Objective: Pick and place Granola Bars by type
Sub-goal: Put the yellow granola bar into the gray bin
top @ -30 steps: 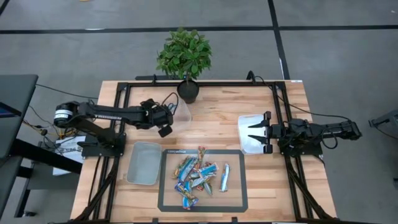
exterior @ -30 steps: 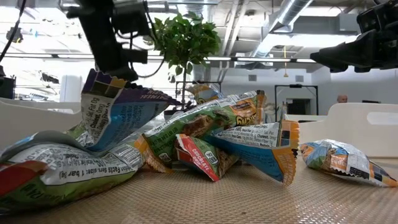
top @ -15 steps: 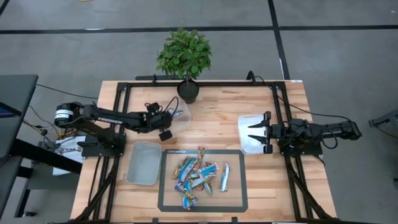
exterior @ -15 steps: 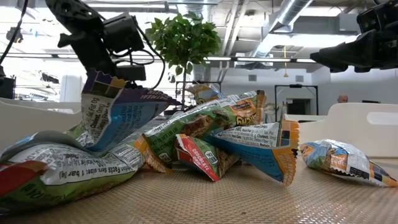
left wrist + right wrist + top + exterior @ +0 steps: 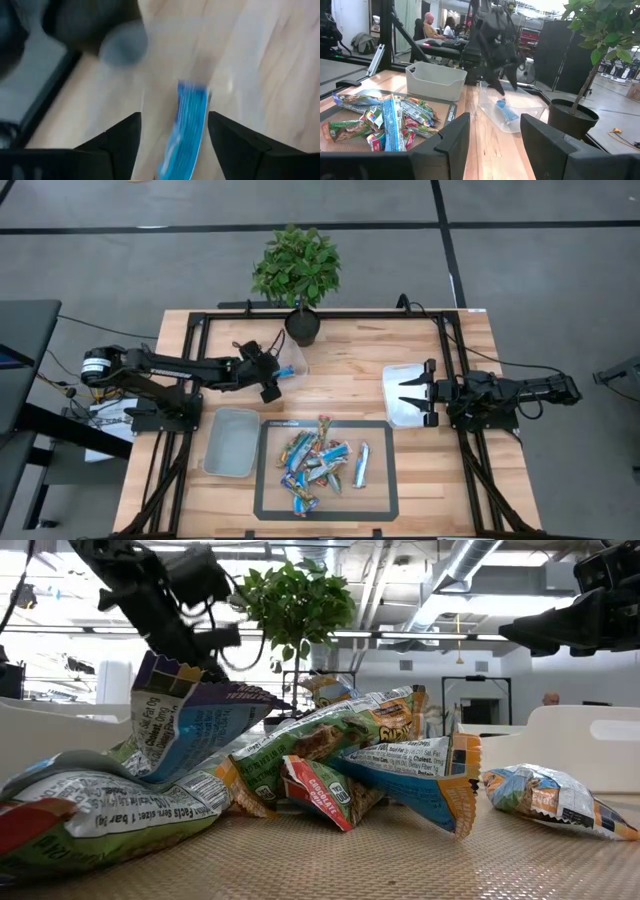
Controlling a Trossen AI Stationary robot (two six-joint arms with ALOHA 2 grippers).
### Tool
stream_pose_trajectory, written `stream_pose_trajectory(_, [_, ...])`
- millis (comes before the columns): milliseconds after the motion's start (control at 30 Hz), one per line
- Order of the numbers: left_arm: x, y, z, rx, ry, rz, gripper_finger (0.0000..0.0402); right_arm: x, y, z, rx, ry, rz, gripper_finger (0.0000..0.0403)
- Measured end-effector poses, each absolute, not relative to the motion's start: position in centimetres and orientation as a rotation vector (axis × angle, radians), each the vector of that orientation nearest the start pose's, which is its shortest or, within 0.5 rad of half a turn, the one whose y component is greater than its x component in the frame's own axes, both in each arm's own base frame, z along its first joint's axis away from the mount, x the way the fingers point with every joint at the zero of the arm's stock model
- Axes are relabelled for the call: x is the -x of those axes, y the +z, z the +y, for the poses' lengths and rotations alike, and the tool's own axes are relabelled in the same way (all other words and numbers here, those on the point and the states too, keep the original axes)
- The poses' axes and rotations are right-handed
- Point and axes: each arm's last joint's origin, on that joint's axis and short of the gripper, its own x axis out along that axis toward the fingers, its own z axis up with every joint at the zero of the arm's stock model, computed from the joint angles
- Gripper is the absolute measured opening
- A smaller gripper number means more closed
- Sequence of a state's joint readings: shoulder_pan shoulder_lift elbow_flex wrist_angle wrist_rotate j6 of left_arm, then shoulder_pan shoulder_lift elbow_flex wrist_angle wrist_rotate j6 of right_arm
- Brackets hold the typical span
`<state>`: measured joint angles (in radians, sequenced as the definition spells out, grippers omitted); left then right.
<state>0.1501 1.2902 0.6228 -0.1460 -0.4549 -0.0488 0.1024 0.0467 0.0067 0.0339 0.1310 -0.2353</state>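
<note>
Wooden table (image 5: pixel 340 395): potted plant (image 5: pixel 296 275) beside clear bin (image 5: pixel 512 107), granola bars (image 5: pixel 315 463) apart.

L gripper (image 5: pixel 172 135) fingers apart | blue bar (image 5: pixel 189 125) between tips, blurred | wood top (image 5: pixel 270 65) below

**Not much legible, only bits of wrapper print**

All the readable stuff is in the low view. The bottom-left wrapper (image 5: pixel 110 808) has part of a nutrition panel, something like "Facts" and "1 bar". The red wrapper (image 5: pixel 325 792) in the lower middle says "CHOCOLATE", I think. The purple-blue wrapper (image 5: pixel 178 730) at left-centre has nutrition lines with "Sat. Fat" and "Cholest." just about there. In the high view, the dark mat (image 5: pixel 378 498) has white print along its upper-left edge, too tiny to read.
</note>
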Motion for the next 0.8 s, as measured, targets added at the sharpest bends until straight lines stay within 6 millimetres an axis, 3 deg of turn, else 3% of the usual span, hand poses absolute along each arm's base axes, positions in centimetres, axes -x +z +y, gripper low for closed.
stream_pose_trajectory(167, [-23.7, 21.3, 3.1, -0.112, 0.512, 0.604, 0.0232, -10.0, 16.5, 0.6, 0.236, -0.028, 0.009, 0.0171])
stream_pose_trajectory(333, [-23.6, 23.0, 0.2, -0.118, 0.283, 0.486, 0.0224, -10.0, 16.5, 0.6, 0.236, -0.028, 0.01, 0.0171])
stream_pose_trajectory(567, [-23.9, 22.1, -4.4, 0.021, -0.001, 0.515, 0.0214, -10.0, 16.5, 0.6, 0.236, -0.028, 0.01, 0.0171])
stream_pose_trajectory(800, [-26.4, 21.1, -8.5, 0.14, 0.005, 0.656, 0.0203, -10.0, 16.5, 0.6, 0.236, -0.028, 0.009, 0.0171])
